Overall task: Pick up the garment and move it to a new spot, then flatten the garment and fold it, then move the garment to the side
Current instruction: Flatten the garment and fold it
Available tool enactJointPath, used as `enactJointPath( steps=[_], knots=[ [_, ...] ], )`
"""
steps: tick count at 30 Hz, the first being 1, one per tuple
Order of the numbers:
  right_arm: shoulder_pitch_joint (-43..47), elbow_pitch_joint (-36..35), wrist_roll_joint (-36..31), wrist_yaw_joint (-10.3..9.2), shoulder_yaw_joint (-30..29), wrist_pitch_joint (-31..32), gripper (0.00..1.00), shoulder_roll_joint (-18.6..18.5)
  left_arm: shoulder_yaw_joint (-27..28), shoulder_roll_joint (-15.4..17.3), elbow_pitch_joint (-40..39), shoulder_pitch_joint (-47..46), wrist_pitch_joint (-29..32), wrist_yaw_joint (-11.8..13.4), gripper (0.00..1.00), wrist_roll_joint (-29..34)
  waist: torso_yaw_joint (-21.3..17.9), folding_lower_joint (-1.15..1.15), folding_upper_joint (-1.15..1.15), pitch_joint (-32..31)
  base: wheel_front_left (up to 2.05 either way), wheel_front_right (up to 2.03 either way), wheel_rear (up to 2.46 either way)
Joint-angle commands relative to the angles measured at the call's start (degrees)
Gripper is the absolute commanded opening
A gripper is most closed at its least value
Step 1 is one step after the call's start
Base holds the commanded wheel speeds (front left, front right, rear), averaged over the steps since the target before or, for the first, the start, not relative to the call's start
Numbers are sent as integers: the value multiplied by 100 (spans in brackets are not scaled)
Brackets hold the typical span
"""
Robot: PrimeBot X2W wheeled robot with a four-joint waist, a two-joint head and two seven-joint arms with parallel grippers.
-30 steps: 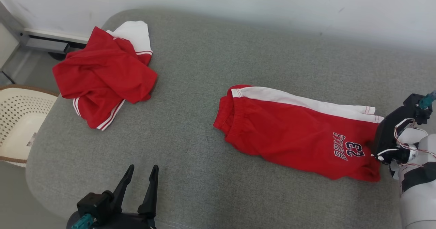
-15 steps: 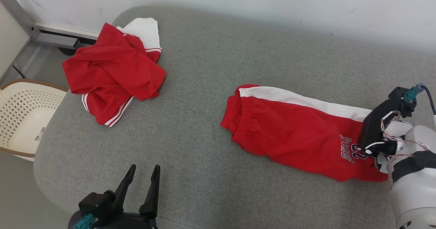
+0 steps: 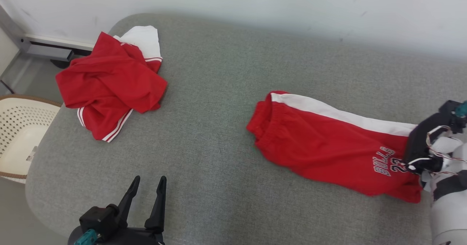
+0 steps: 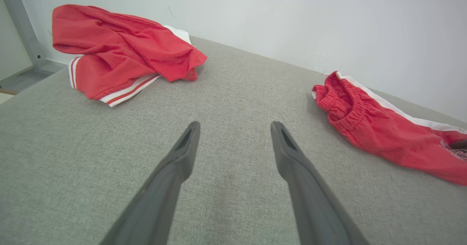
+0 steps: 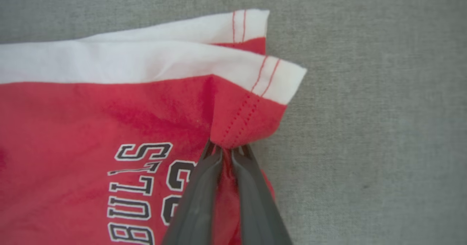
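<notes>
So, right gripper point(image 5: 227, 150) clamped on the red shorts point(image 5: 91, 110) at the hem, left gripper point(image 4: 235, 124) spread wide, red jersey point(image 4: 120, 51) ahead-left of it

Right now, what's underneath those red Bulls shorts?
The grey table top they lie on; in the right wrist view a second white-striped leg hem peeks out beneath the top one. Anything else under the Bulls shorts is hidden by fabric.

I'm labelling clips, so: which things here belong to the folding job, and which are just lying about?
In the job: red-and-white Bulls shorts; right gripper, jaws shut on their hem.
Lying about: crumpled red-and-white top; cream perforated basket; grey fabric-covered table top; open left gripper.
</notes>
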Motion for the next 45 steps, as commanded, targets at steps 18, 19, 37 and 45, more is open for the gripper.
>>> enactJointPath(
  steps=[18, 19, 37, 45],
  knots=[
    [379, -1842, -599, -9, -411, 705, 0, -100, 32, 82, -40, -154, -40, -24, 100, 160, -38, 0, 0, 50, 0, 0, 0],
    [387, -1857, -549, -9, -345, 740, 0, -83, 31, 79, -37, -142, -40, -22, 100, 161, -31, 0, 0, 44, 0, 0, 0],
    [176, -1075, 2279, -7, 2681, 1041, 0, -32, -25, 23, 108, -92, -40, -48, 100, 77, 155, 0, 0, -203, 0, 0, 0],
    [-17, -742, 3036, -7, 3642, 925, 0, -33, -53, 7, 124, -54, -40, -68, 100, 67, 349, 0, 0, -271, 0, 0, 0]
  ],
)
